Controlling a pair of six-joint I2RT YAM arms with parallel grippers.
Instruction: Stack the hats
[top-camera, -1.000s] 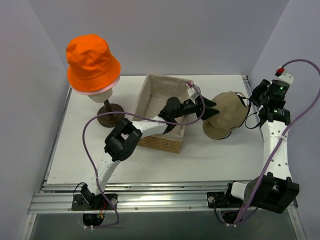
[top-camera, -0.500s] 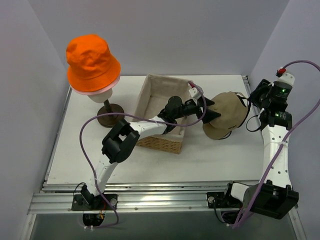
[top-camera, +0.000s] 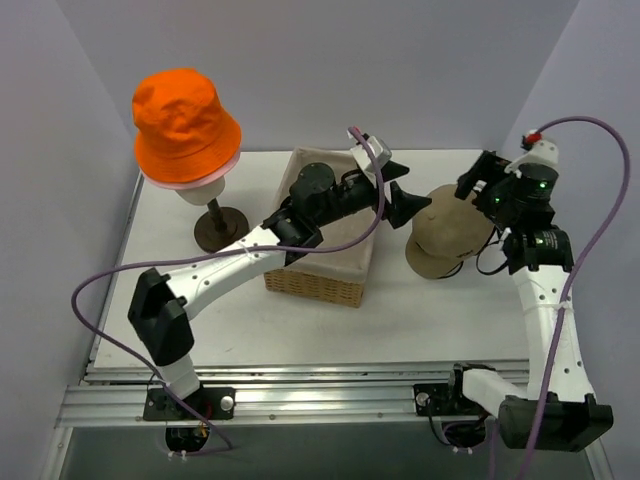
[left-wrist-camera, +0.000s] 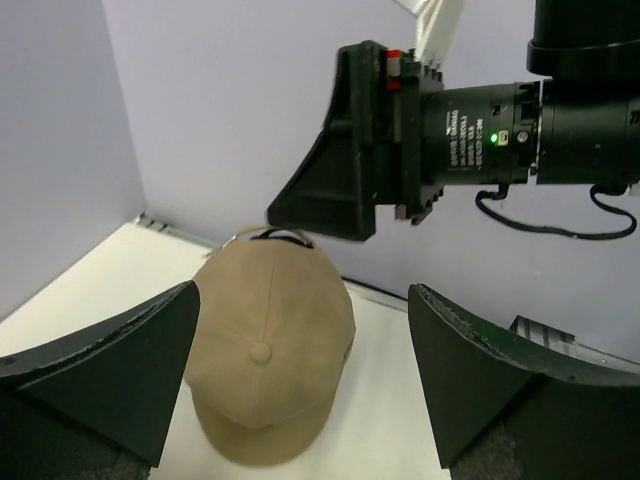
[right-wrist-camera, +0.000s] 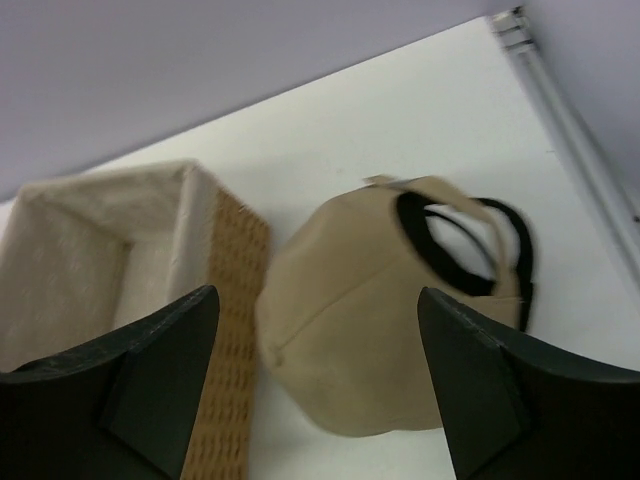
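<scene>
The tan cap (top-camera: 452, 232) lies on the white table right of the basket, and a black band (right-wrist-camera: 470, 250) shows at its back opening. It also shows in the left wrist view (left-wrist-camera: 270, 350). My left gripper (top-camera: 410, 190) is open and empty, raised above the cap's left side (left-wrist-camera: 303, 330). My right gripper (top-camera: 478, 185) is open and empty above the cap's far right side (right-wrist-camera: 318, 300). The orange bucket hat (top-camera: 185, 125) sits on the mannequin head at the far left, with the pink hat's rim (top-camera: 190, 184) showing under it.
The woven basket (top-camera: 315, 285) with cloth lining stands mid-table under my left forearm and shows in the right wrist view (right-wrist-camera: 235, 300). The mannequin's dark stand (top-camera: 220, 232) is left of it. Purple walls close in behind and on both sides.
My left arm has lifted and drawn back from the tan cap, now reaching over the basket. My right gripper has swung left toward the cap. The cap stays put.
</scene>
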